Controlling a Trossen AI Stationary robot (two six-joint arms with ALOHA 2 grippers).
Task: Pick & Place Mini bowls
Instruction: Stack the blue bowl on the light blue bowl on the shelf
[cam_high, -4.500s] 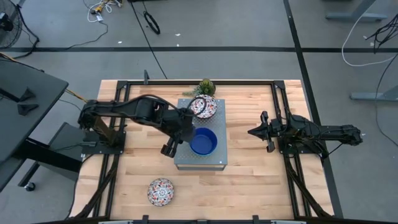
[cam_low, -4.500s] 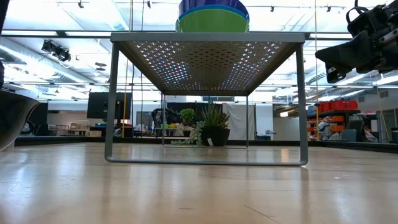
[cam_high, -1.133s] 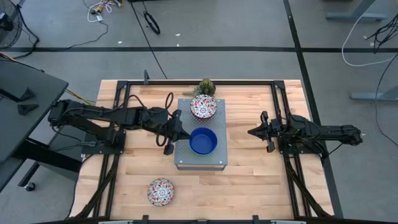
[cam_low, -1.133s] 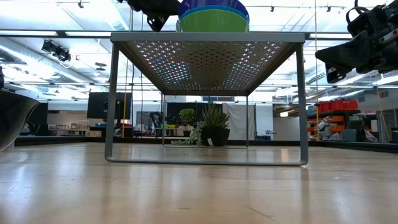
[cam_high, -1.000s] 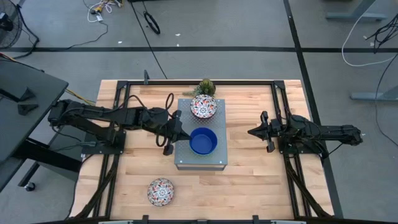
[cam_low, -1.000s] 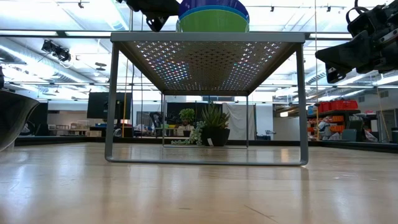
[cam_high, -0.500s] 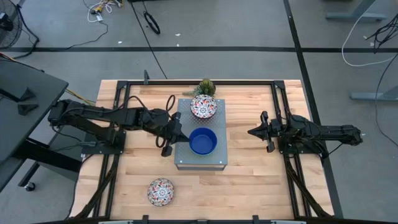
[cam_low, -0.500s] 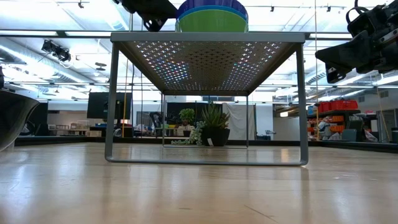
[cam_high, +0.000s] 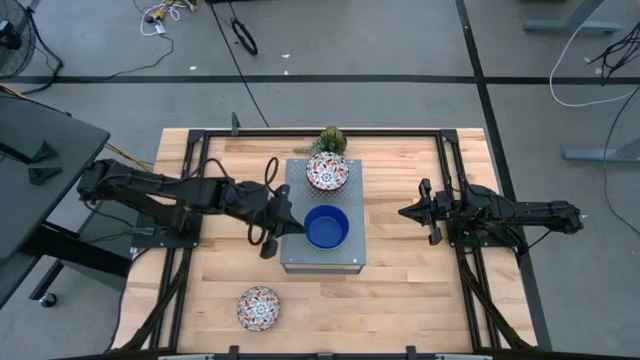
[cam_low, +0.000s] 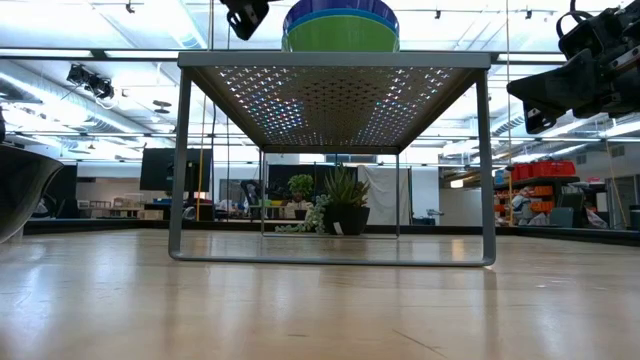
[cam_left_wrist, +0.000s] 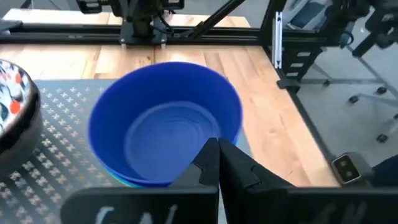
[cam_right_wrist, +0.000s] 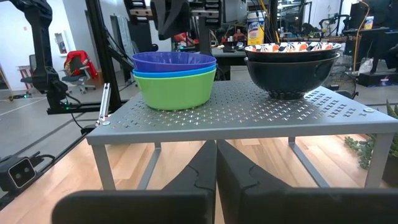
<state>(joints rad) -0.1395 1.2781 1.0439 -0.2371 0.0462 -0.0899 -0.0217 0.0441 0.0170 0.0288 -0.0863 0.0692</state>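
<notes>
A grey perforated box (cam_high: 322, 255) stands mid-table. On its top sits a stack of bowls, dark blue (cam_left_wrist: 165, 130) in light blue in green (cam_right_wrist: 176, 87). Behind the stack, a floral bowl (cam_high: 327, 172) rests in another dark-walled bowl (cam_right_wrist: 289, 74). A further floral bowl (cam_high: 259, 307) sits on the table near the front edge. My left gripper (cam_high: 287, 222) hovers shut above the box's left edge, just beside the blue stack and touching nothing. It also shows in the low view (cam_low: 243, 17). My right gripper (cam_high: 405, 212) is shut and rests level, right of the box.
A small spiky green plant (cam_high: 331, 139) stands at the box's far edge. Black frame rails (cam_high: 180, 260) run along the table's left and right sides. Bare wood lies in front of the box, around the near floral bowl.
My left gripper, still shut, has swung a little toward the table's near edge, alongside the box's left side and away from the floral bowl. The bowls have not moved.
</notes>
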